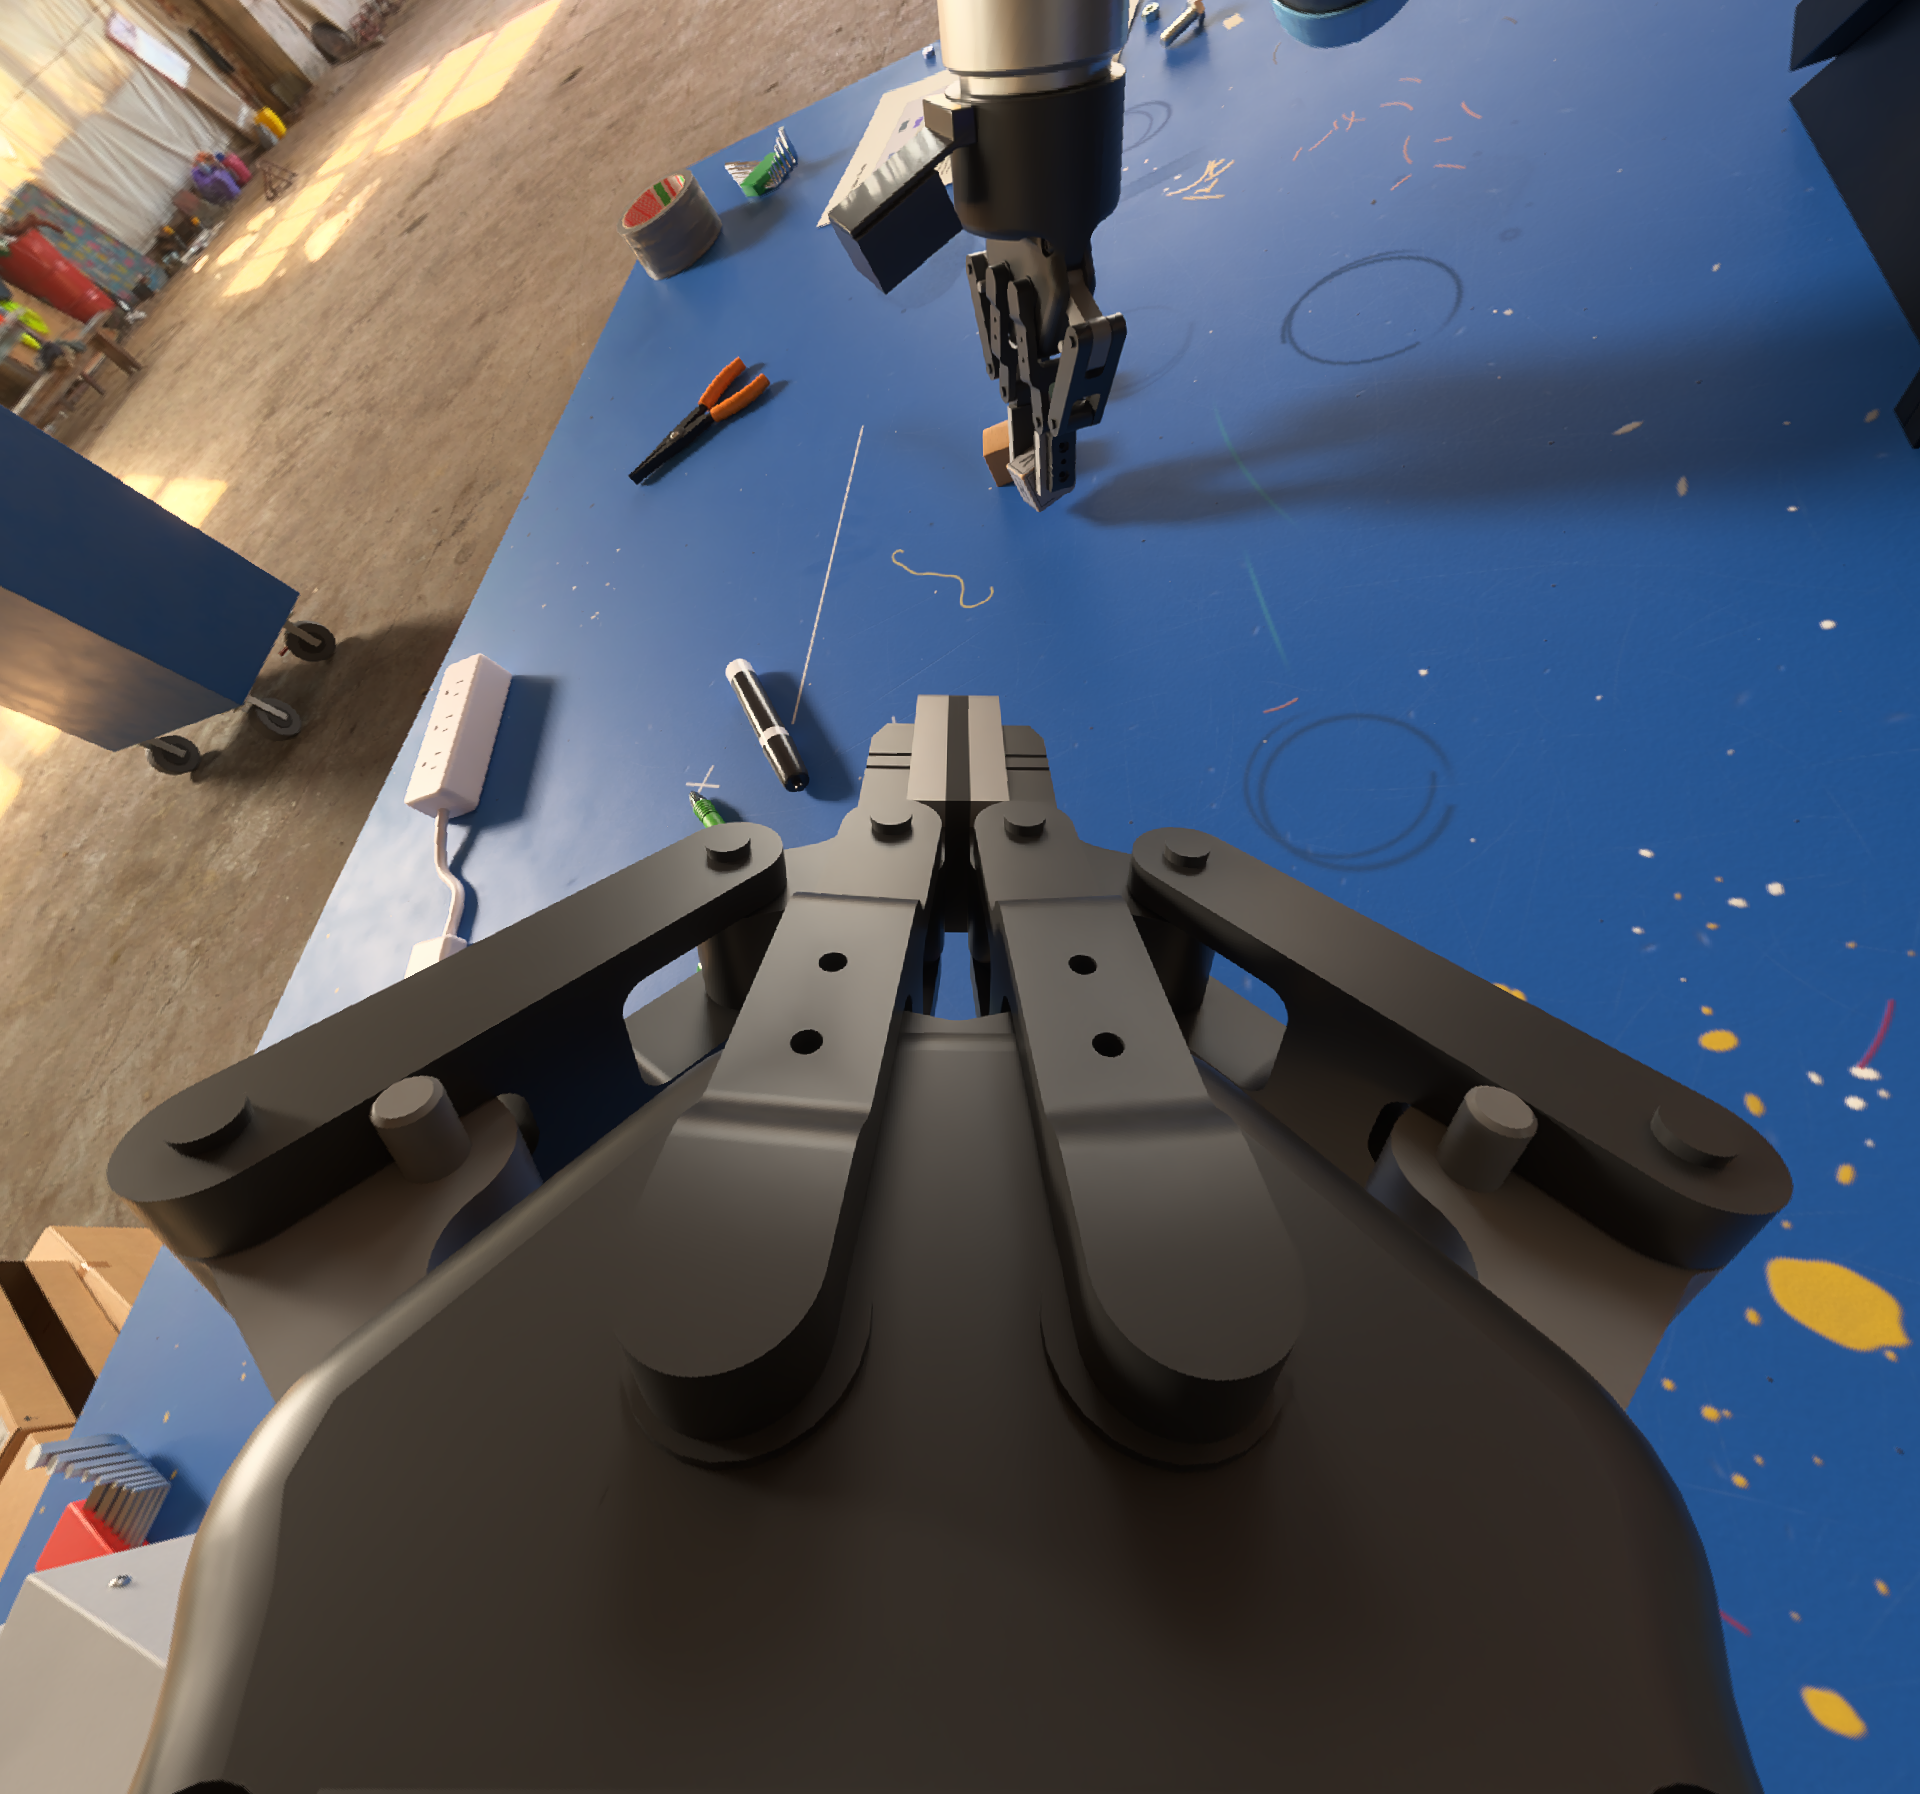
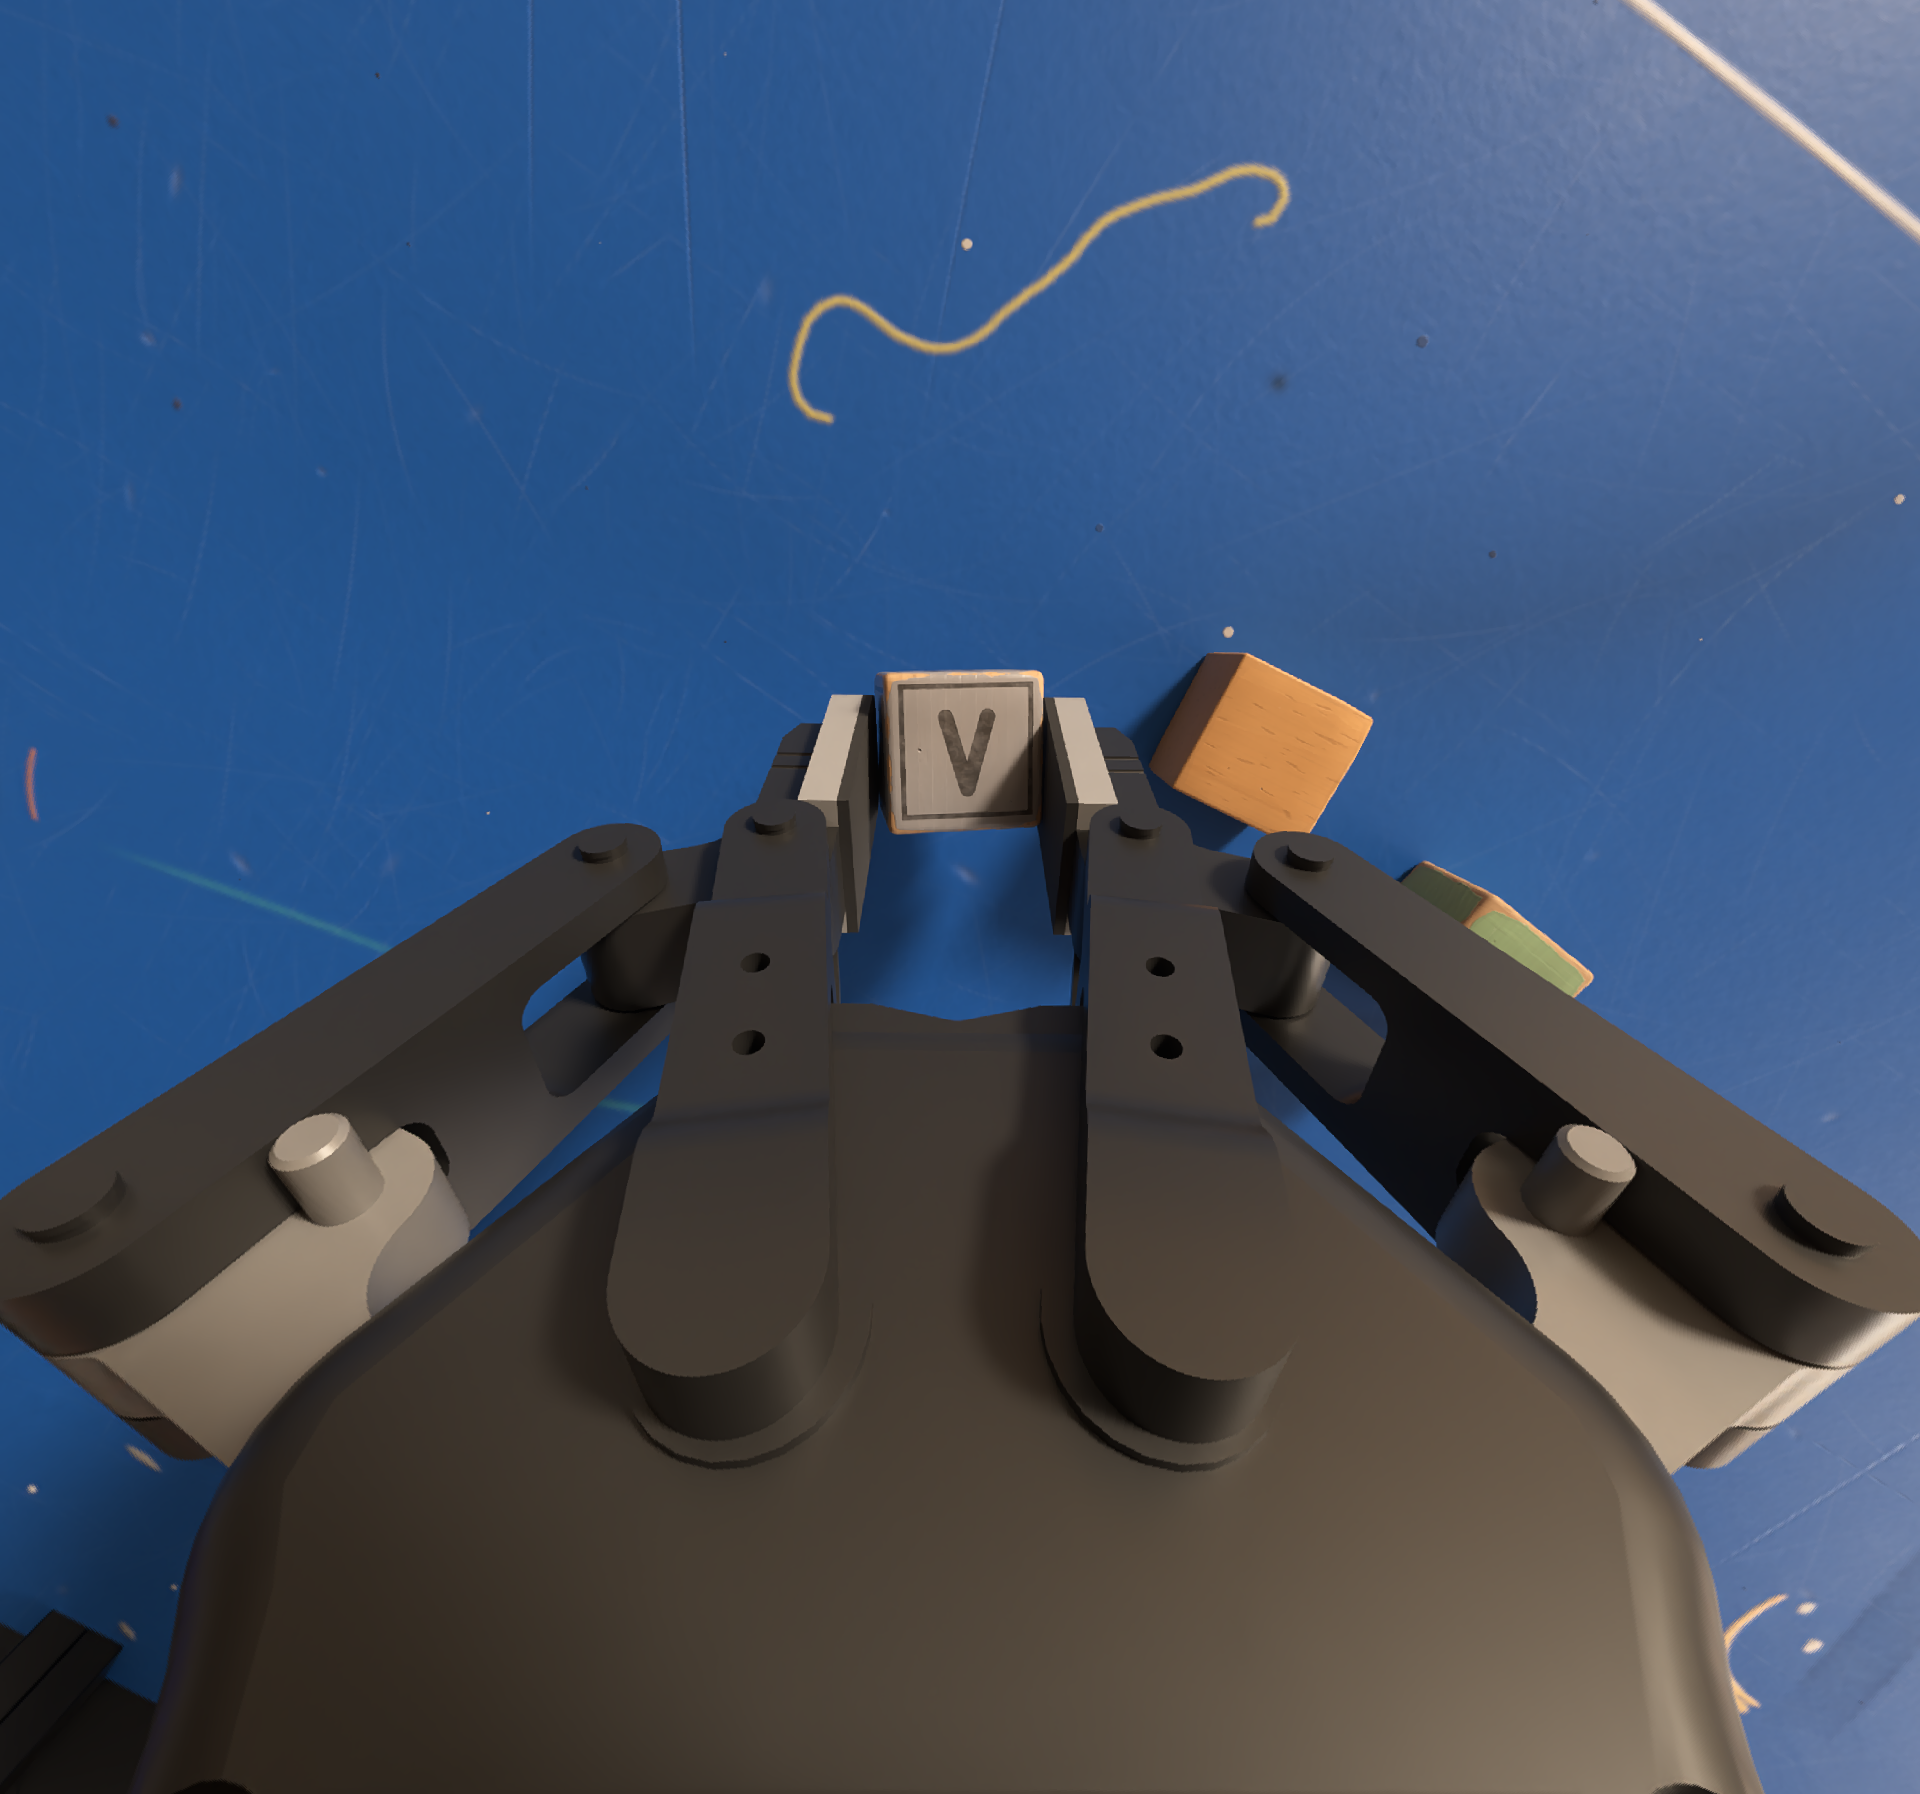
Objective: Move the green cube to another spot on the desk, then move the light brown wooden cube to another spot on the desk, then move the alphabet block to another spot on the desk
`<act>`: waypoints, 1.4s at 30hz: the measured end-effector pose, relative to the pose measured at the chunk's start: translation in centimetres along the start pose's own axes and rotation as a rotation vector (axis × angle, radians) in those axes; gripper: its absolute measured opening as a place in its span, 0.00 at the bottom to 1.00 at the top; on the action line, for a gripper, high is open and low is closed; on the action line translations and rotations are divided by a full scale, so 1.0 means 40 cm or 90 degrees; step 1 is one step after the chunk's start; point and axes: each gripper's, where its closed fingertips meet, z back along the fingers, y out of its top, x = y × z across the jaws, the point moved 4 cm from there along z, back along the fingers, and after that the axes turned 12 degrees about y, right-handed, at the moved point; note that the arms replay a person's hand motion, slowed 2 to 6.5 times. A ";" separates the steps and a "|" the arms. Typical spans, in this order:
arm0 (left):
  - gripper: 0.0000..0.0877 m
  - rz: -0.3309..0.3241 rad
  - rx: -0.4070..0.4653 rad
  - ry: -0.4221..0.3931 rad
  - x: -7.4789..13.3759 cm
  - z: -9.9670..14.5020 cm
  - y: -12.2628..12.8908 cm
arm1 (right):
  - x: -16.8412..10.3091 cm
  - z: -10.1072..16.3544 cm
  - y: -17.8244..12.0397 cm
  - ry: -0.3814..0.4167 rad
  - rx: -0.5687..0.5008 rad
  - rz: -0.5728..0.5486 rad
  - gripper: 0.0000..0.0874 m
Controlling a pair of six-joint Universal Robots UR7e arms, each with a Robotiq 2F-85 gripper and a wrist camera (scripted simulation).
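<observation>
Your right gripper (image 2: pixel 958 757) straddles the alphabet block (image 2: pixel 960 749), pads (image 2: pixel 837 752) flush on its flat sides — grasping it mid-desk, beside the wooden cube (image 2: pixel 1259 742). It's likely light, rigid wood: grip squarely. Left gripper (image 1: pixel 957 749) is clenched, empty.

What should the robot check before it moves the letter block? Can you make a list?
1. Letter block sits between the right claw pads: ok.
2. Pads squeezing the block: cannot tell.
3. Wooden cube apart from the claw: ok, but close.
4. Green cube partly hidden under the claw's arm: cannot tell if touching.
5. Bare desk ahead for a new spot: ok.
6. Left claw shut, away from the blocks: ok.
</observation>
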 end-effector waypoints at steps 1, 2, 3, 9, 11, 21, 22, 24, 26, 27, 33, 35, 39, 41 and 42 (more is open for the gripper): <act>0.00 0.000 0.000 0.000 0.000 0.000 0.000 | 0.001 0.000 0.000 -0.001 0.000 -0.001 0.32; 0.00 0.000 -0.001 0.000 0.000 0.000 0.000 | 0.002 -0.001 0.000 -0.002 0.000 -0.002 0.32; 0.00 -0.001 -0.001 0.000 0.000 0.000 -0.001 | 0.002 -0.001 0.000 -0.003 0.000 -0.004 0.32; 0.00 -0.002 -0.003 -0.001 0.001 -0.001 -0.001 | 0.007 0.007 0.002 -0.016 0.004 -0.013 0.32; 0.00 -0.003 -0.003 -0.001 0.002 -0.001 -0.001 | 0.007 0.013 0.002 -0.020 0.006 -0.015 0.32; 0.00 -0.005 -0.002 -0.001 0.003 0.000 0.000 | -0.002 0.056 0.017 -0.044 0.035 -0.012 0.36; 0.00 -0.005 -0.001 -0.001 0.003 0.000 0.001 | -0.003 0.062 0.019 -0.047 0.041 -0.011 0.36; 0.00 -0.005 -0.001 -0.002 0.003 0.000 0.001 | -0.008 0.074 0.025 -0.053 0.053 -0.007 0.36; 0.00 -0.005 -0.001 -0.002 0.003 0.000 0.002 | -0.013 0.087 0.032 -0.059 0.067 -0.003 0.36; 0.00 -0.005 0.000 -0.002 0.003 0.000 0.002 | -0.016 0.094 0.036 -0.062 0.074 0.000 0.36; 0.00 -0.005 0.000 -0.002 0.004 0.001 0.003 | -0.035 0.137 0.062 -0.084 0.125 0.015 0.37; 0.00 -0.005 0.000 -0.002 0.004 0.001 0.003 | -0.043 0.152 0.071 -0.092 0.143 0.020 0.37; 0.00 -0.005 0.000 -0.002 0.004 0.001 0.002 | -0.059 0.182 0.091 -0.110 0.179 0.030 0.38; 0.00 -0.005 -0.001 -0.002 0.004 0.000 0.002 | -0.069 0.197 0.101 -0.120 0.197 0.036 0.38; 0.00 -0.005 -0.001 -0.001 0.004 0.000 0.002 | -0.074 0.205 0.105 -0.125 0.206 0.039 0.39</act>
